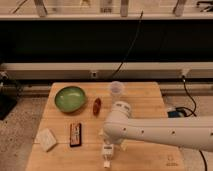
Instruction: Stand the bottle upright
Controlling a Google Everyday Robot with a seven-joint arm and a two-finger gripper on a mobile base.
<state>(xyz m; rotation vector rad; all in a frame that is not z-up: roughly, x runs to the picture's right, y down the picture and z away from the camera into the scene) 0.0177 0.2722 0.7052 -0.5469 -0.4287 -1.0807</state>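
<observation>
The white bottle (107,151) lies on its side on the wooden table (145,100), near the front edge, with its small cap (106,163) pointing toward the camera. My white arm (150,132) reaches in from the right and covers the bottle's far end. The gripper (111,142) is under the arm's end, right over the bottle's upper part and mostly hidden.
A green bowl (70,98) sits at the back left. A red-brown oval object (97,106) and a clear plastic cup (116,89) are behind the arm. A dark snack bar (75,134) and a white sponge-like block (47,139) lie at the front left.
</observation>
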